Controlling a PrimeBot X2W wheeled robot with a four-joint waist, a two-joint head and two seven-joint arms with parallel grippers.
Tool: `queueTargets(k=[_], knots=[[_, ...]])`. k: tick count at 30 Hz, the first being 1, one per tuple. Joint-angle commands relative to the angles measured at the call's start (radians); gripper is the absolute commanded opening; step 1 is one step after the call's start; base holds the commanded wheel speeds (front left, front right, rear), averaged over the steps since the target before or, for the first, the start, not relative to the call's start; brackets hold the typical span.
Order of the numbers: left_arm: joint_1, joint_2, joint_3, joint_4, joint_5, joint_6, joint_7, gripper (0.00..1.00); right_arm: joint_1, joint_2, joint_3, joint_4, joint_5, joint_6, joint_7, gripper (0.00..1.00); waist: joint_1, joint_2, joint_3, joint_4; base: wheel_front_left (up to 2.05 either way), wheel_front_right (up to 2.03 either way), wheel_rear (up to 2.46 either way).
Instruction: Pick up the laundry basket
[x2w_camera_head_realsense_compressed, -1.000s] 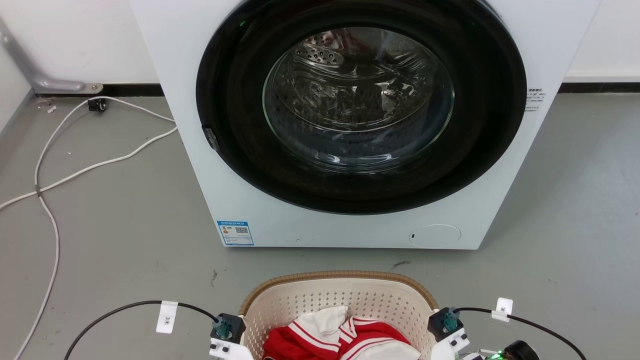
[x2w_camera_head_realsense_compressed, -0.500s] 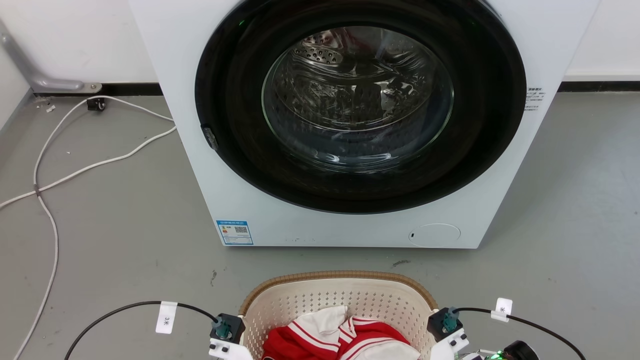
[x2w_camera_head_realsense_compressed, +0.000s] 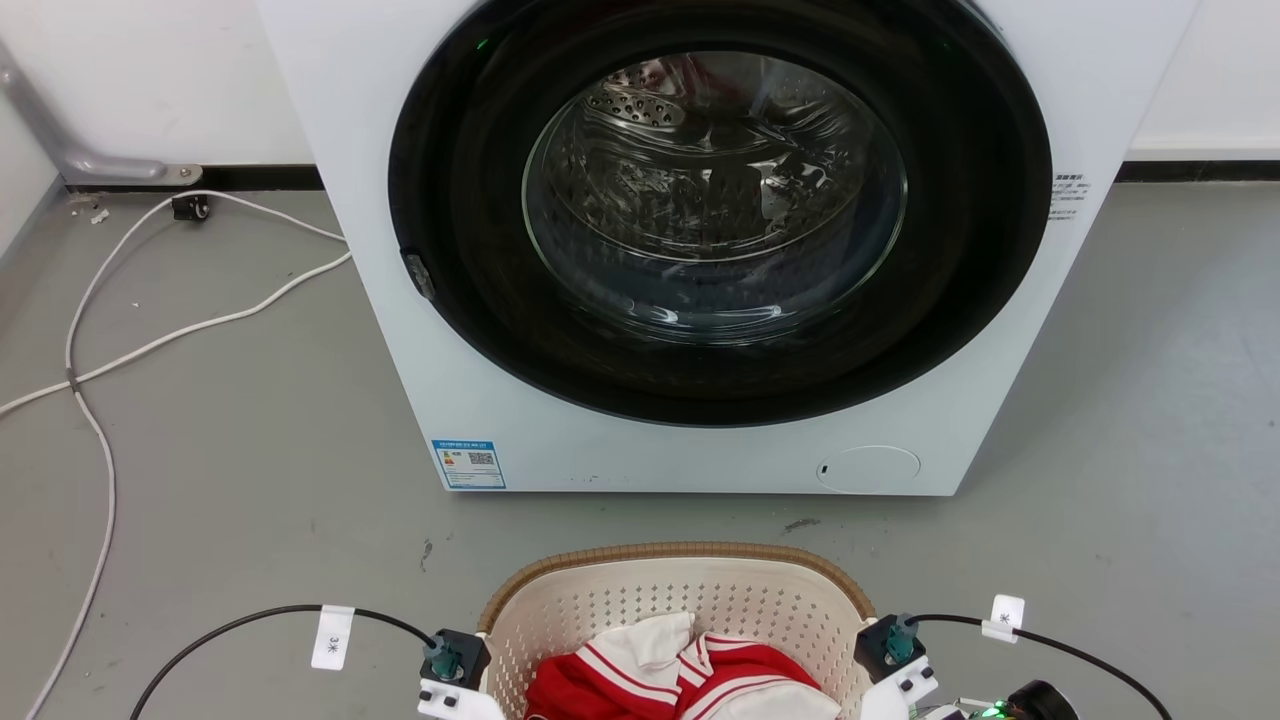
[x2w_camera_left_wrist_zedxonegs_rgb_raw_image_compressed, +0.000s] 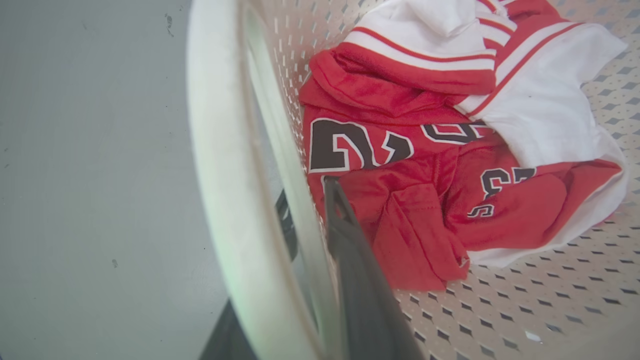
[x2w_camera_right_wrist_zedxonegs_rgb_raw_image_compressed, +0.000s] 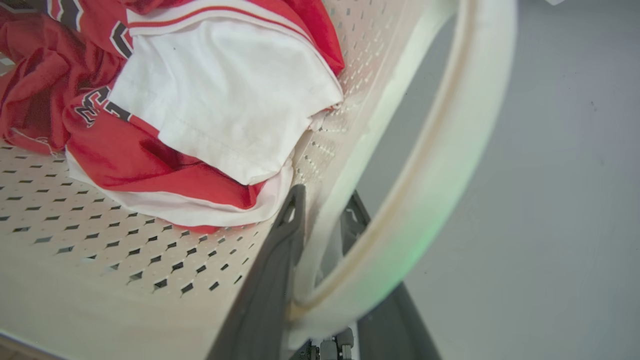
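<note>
The laundry basket (x2w_camera_head_realsense_compressed: 680, 552), cream perforated plastic with a brown woven rim, sits at the bottom middle of the head view. It holds a red and white jersey (x2w_camera_head_realsense_compressed: 690, 670). My left wrist (x2w_camera_head_realsense_compressed: 455, 660) is at its left side and my right wrist (x2w_camera_head_realsense_compressed: 895, 645) at its right side. In the left wrist view, my left gripper (x2w_camera_left_wrist_zedxonegs_rgb_raw_image_compressed: 312, 225) is shut on the basket wall (x2w_camera_left_wrist_zedxonegs_rgb_raw_image_compressed: 295, 100), one finger inside and one outside under the white handle (x2w_camera_left_wrist_zedxonegs_rgb_raw_image_compressed: 220, 150). My right gripper (x2w_camera_right_wrist_zedxonegs_rgb_raw_image_compressed: 322, 215) clamps the opposite wall (x2w_camera_right_wrist_zedxonegs_rgb_raw_image_compressed: 360, 100) the same way, beside its handle (x2w_camera_right_wrist_zedxonegs_rgb_raw_image_compressed: 450, 150).
A white washing machine (x2w_camera_head_realsense_compressed: 700, 460) with its round glass door (x2w_camera_head_realsense_compressed: 715, 200) closed stands just beyond the basket. White cables (x2w_camera_head_realsense_compressed: 100, 330) trail over the grey floor at the left. Black cables (x2w_camera_head_realsense_compressed: 250, 615) run from both wrists.
The washer and floor drift a few pixels up and left in the head view, a small camera shift. Basket, jersey and both wrists hold the same place.
</note>
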Motion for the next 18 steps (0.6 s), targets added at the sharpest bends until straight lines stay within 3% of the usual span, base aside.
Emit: queueTargets(k=[1,18], knots=[[-0.027,0.005,-0.008,-0.003,-0.001,-0.006,-0.011,0.0,-0.009,0.0,0.008,0.003,-0.001,0.003,-0.003,0.0,0.0,0.0,0.0,0.0,0.0,0.0,0.0],[-0.029,0.007,-0.042,-0.001,-0.028,-0.006,-0.017,0.0,-0.004,-0.002,0.013,0.005,0.003,0.003,-0.004,0.0,0.0,0.0,-0.002,-0.002,0.0,0.0,0.0]])
